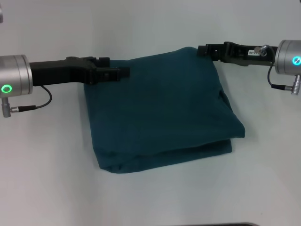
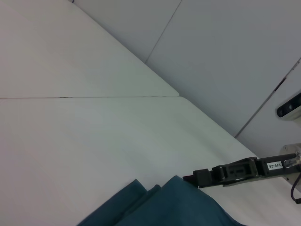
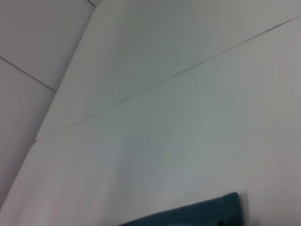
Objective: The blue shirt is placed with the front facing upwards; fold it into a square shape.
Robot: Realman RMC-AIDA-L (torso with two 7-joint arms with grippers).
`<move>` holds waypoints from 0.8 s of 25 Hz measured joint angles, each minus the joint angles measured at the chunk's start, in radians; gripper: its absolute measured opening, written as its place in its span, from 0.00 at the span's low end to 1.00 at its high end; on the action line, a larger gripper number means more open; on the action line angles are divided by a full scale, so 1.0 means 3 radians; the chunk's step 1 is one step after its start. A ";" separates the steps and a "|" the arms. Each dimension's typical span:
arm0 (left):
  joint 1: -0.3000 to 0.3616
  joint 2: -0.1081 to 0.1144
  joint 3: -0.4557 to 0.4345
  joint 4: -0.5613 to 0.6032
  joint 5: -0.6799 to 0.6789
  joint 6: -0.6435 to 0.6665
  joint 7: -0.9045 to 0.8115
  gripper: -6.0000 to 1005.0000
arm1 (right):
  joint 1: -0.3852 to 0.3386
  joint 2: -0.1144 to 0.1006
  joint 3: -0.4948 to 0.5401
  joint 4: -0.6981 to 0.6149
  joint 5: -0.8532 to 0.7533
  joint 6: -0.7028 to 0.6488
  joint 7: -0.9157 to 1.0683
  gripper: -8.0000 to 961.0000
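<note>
One dark teal-blue cotton shirt [image 1: 162, 110] is seen lying mid-worktop, folded into a roughly square, layered bundle with its plain side up. The white worktop [image 1: 47, 179] carries nothing else. Two grippers are counted: the left gripper [image 1: 123, 72] is placed at the bundle's far-left corner, the right gripper [image 1: 202, 49] at its far-right corner. The left pair of fingers is spread, not pinching cloth; whether the right pair is spread or pinching cloth cannot be told. The last fold is judged nearly finished.

Blue shirt [image 1: 160, 108] folded into layered square, plain side up, flat.
</note>
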 joint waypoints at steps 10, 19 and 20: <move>0.0002 0.0001 -0.0009 0.0010 0.0004 0.0001 0.0000 0.90 | 0.0012 0.0010 -0.0019 -0.0019 0.0071 -0.0016 -0.0011 0.57; 0.0017 0.0001 -0.0008 0.0011 0.0005 0.0005 0.0000 0.90 | 0.0023 0.0008 -0.0018 0.0018 0.0107 0.0064 -0.0058 0.11; 0.0017 0.0001 -0.0006 0.0010 0.0005 0.0005 0.0000 0.90 | 0.0028 0.0006 -0.0018 0.0032 0.0118 0.0096 -0.0058 0.10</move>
